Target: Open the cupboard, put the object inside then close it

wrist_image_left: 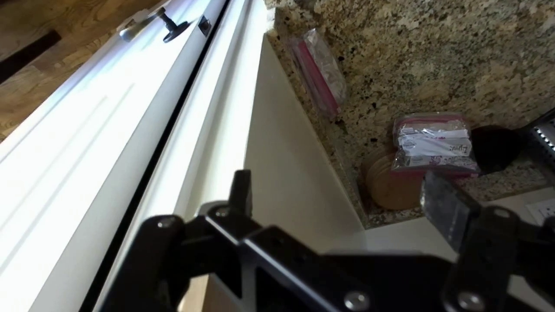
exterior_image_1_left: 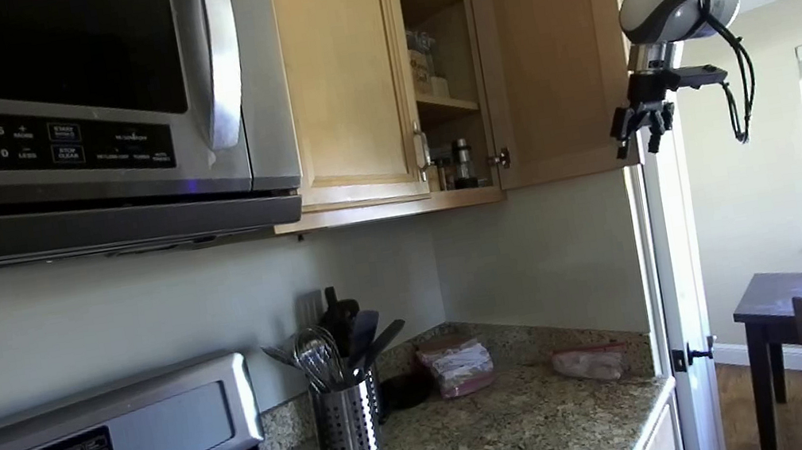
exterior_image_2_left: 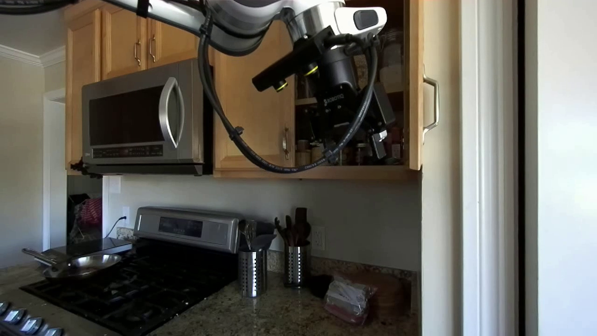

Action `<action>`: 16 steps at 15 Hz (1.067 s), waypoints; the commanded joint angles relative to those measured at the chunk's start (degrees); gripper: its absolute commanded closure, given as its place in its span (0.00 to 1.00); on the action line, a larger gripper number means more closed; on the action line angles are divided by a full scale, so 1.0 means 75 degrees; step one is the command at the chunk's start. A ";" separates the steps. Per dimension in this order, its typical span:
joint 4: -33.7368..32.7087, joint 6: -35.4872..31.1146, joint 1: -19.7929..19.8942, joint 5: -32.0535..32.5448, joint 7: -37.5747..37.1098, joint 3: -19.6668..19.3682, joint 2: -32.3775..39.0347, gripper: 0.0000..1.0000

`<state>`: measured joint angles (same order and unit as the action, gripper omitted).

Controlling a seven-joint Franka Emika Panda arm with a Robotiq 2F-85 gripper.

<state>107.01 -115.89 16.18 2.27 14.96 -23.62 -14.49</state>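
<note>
Spread wide, the black two-fingered hand (wrist_image_left: 340,197) points downward, its tips well apart; in the wrist view a pale wall (wrist_image_left: 289,164) and the speckled brown granite surface (wrist_image_left: 416,73) show beyond them. In an exterior view the hand overlaps the free edge of an open light-wood door (exterior_image_1_left: 546,49) — whether they touch, I cannot tell. That door, standing out in both exterior views, belongs to the tall light maple-wood cupboard (exterior_image_1_left: 437,201), which hangs beside a stainless-steel microwave (exterior_image_1_left: 69,108); its neighbour, a closed panelled door (exterior_image_1_left: 345,73), bears a slim silver metal handle (exterior_image_1_left: 422,153). Shelves (exterior_image_1_left: 450,105) inside carry food containers (exterior_image_1_left: 422,69), with a black-and-silver cylindrical bottle (exterior_image_1_left: 462,159) on the lowest level. Beneath the cupboard, the surface holds two perforated steel canisters (exterior_image_2_left: 252,275) packed with kitchen utensils (exterior_image_2_left: 301,224) — a wire whisk (exterior_image_1_left: 318,355) among them. A clear plastic bag of white packets (wrist_image_left: 435,145) lies near the back corner, and a flatter clear bag with a pink strip (wrist_image_left: 320,73) lies near the pale wall.
</note>
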 commanded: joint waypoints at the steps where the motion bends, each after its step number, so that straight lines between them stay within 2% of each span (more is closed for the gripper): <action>1: -0.0268 -0.0230 0.0127 -0.0356 0.0340 -0.0244 0.0091 0.00; 6: -0.0424 -0.0642 0.0108 -0.1288 0.0823 -0.0715 0.0200 0.00; 12: -0.0397 -0.1910 0.0096 -0.2306 0.1658 -0.1077 0.0549 0.00; 16: -0.0534 -0.1958 0.0062 -0.2995 0.2092 -0.1139 0.0743 0.00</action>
<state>104.61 -130.32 16.75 -16.16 27.28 -31.50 -10.33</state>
